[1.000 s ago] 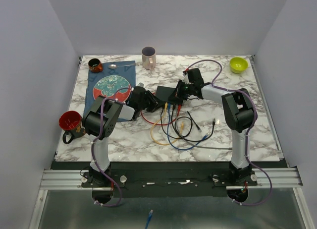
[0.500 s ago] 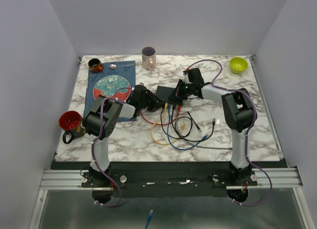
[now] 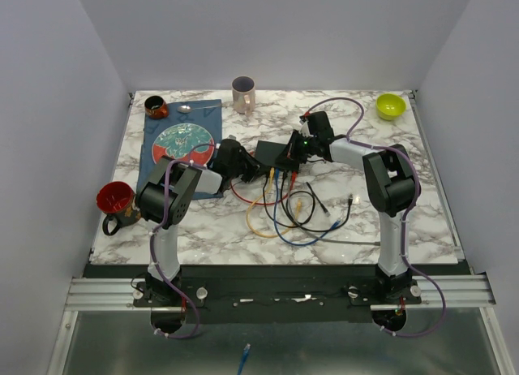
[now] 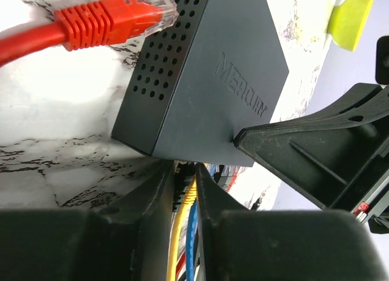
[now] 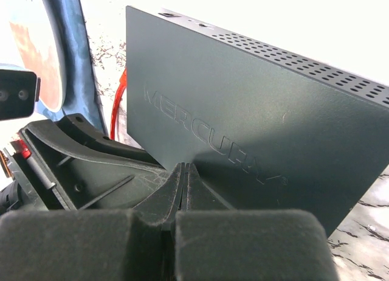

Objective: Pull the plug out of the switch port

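The switch (image 3: 272, 153) is a flat black box (image 4: 206, 80) at mid-table, with yellow, blue and red cables leaving its near edge. My left gripper (image 3: 258, 174) reaches under that edge; its jaws (image 4: 185, 190) stand narrow and shut on the yellow plug (image 4: 189, 193), with a black ribbed boot squeezed in beside it. A loose red plug (image 4: 109, 19) lies by the switch's perforated side. My right gripper (image 3: 292, 153) is shut with nothing between its fingers, and its tips (image 5: 184, 171) press down on the switch's lid (image 5: 255, 129).
Loose cable loops (image 3: 292, 213) spread over the marble in front of the switch. A plate (image 3: 183, 141) on a blue cloth lies to the left, a red mug (image 3: 115, 200) at the left edge, a pink mug (image 3: 243, 93) at the back, a green bowl (image 3: 390, 105) back right.
My left gripper has crept toward the switch's near edge and its jaws have narrowed around the yellow plug. The right arm and the switch have not moved.
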Controlling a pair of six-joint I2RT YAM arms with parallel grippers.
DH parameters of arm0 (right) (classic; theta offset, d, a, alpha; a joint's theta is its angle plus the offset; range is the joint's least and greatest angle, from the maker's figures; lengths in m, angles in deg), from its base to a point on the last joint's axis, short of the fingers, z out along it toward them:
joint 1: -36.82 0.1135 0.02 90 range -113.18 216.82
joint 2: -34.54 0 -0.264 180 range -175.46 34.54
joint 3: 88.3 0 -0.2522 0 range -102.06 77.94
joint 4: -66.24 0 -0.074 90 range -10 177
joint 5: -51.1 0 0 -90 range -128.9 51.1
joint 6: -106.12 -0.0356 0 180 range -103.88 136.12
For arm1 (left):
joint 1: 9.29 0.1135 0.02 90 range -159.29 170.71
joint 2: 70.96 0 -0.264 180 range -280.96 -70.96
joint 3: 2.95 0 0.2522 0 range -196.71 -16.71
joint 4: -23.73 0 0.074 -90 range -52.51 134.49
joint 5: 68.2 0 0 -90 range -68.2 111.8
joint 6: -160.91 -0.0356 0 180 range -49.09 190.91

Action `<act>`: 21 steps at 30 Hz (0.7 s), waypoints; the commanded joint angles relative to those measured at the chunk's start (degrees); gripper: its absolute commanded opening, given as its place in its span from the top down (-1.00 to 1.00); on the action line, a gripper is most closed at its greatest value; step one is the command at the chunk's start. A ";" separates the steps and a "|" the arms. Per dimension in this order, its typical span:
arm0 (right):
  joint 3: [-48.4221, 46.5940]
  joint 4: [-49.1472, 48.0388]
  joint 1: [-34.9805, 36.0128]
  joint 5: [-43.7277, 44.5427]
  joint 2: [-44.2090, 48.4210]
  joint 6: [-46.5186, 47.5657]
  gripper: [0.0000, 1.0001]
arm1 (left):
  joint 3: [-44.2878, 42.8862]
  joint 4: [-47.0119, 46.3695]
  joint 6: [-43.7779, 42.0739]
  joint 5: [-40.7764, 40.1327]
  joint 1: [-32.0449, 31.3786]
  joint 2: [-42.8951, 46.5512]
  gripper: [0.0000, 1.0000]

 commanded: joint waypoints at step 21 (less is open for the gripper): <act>7.39 2.25 4.41 6.04 6.97 4.87 0.99 | 1.31 3.80 -1.81 -2.01 1.18 -1.54 1.00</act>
